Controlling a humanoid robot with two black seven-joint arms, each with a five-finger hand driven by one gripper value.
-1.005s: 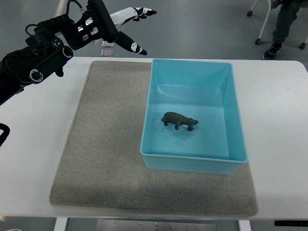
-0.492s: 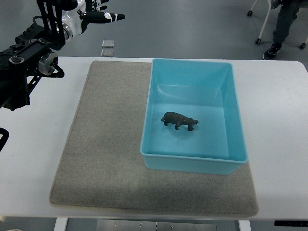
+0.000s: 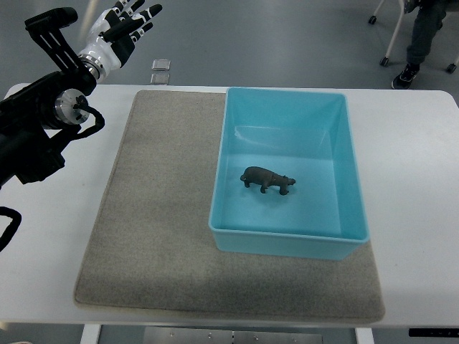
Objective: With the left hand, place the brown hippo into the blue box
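The brown hippo (image 3: 268,179) stands on its feet on the floor of the blue box (image 3: 287,100), a little left of the middle. My left hand (image 3: 122,25) is up at the top left, beyond the table's far edge and well away from the box. Its fingers (image 3: 140,14) are spread and hold nothing. The black left arm (image 3: 43,122) comes in from the left edge. My right arm does not show.
The box sits on the right part of a grey felt mat (image 3: 158,215) on the white table (image 3: 416,179). A person's leg and shoe (image 3: 416,50) and a chair leg (image 3: 391,43) show at the top right, off the table.
The left hand has pulled back to the left and away from the box, turning so the fingers now point up. The hippo and the box have not moved.
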